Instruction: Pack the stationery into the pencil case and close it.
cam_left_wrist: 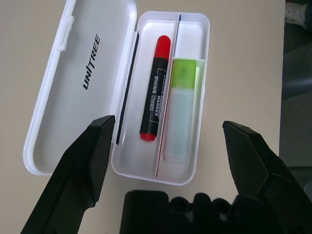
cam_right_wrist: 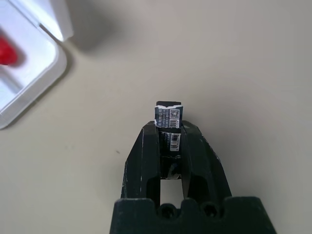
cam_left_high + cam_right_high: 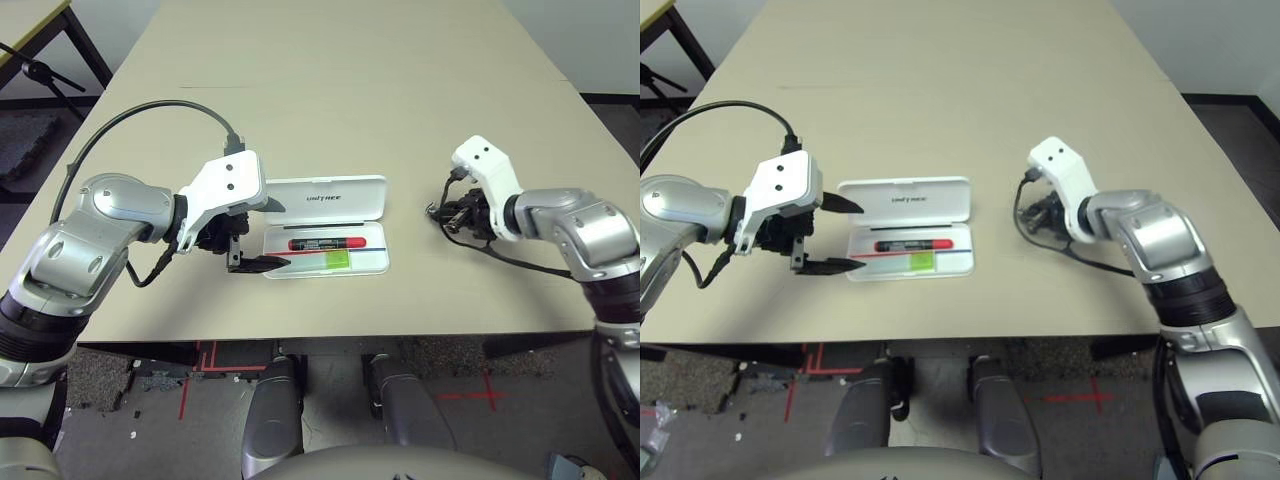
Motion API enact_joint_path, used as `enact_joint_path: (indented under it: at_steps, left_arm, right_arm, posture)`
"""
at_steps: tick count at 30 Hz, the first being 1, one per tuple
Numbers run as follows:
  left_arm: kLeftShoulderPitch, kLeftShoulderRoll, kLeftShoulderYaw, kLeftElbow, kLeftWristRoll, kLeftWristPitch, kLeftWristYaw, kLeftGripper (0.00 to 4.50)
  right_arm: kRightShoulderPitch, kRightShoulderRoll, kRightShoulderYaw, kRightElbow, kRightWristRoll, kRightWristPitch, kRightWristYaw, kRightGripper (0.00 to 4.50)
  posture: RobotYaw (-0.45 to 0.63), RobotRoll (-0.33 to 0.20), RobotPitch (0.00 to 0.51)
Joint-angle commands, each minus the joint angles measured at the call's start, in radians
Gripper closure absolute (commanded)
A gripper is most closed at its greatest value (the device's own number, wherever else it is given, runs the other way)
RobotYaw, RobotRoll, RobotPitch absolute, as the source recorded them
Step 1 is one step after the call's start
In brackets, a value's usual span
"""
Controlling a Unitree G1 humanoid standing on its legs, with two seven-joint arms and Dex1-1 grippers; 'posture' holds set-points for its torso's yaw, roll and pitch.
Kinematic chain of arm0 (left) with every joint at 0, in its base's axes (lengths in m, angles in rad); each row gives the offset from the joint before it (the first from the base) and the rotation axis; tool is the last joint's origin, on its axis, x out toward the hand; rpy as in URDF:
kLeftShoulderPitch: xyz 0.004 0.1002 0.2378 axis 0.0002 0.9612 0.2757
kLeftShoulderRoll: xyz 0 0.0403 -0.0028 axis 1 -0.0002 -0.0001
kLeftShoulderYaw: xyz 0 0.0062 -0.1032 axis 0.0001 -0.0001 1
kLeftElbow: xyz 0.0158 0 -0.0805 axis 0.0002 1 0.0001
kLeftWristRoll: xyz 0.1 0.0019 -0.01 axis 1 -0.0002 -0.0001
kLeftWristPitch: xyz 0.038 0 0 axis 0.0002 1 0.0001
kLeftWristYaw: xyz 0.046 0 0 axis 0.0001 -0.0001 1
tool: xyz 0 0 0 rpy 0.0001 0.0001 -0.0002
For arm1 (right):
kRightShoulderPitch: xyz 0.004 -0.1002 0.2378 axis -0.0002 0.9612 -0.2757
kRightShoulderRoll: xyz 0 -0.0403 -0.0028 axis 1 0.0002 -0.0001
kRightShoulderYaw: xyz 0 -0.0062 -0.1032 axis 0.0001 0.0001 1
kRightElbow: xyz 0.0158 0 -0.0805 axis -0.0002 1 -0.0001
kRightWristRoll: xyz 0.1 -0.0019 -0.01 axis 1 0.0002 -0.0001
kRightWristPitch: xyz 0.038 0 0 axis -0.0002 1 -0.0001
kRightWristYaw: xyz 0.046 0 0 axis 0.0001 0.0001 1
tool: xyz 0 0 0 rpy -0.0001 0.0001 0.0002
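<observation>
The white pencil case (image 3: 372, 266) lies open mid-table, its lid (image 1: 73, 87) printed "UNITREE" laid flat behind the tray. Inside the tray lie a red-and-black marker (image 1: 155, 95) and a white stick with a lime-green cap (image 1: 181, 102). My left gripper (image 3: 862, 235) is open at the case's left end, one finger beside the lid and one beside the tray's front edge. To the right of the case, low over the table, my right gripper (image 2: 169, 131) is shut on a small dark block (image 2: 168, 113) that carries a barcode label.
The tan table (image 3: 330, 90) stretches far behind the case. A black cable (image 3: 150, 110) loops over my left arm. A corner of the case (image 2: 29, 83) shows close to the right gripper. A dark stand (image 3: 40, 70) is beyond the table's left edge.
</observation>
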Motion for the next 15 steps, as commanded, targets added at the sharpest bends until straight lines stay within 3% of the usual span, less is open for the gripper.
enact_joint_path:
  at_steps: [1,9,15]
  left_arm:
    - [0.009,0.011,-0.007,-0.003,0.007,-0.01,-0.004,0.0]
    - [0.021,0.021,-0.006,-0.004,0.016,-0.015,0.002,0.0]
    - [0.027,0.026,-0.005,-0.01,0.022,-0.015,0.005,0.0]
  right_arm:
    - [-0.015,-0.06,0.045,0.028,-0.023,-0.181,0.179,4.2]
    - [-0.019,-0.097,0.063,0.03,-0.033,-0.415,0.449,4.2]
    - [-0.017,-0.068,0.087,-0.008,-0.058,-0.437,0.499,4.2]
  posture:
    - [-0.02,0.0,0.168]
    - [-0.01,0.0,0.166]
    - [0.0,0.0,0.164]
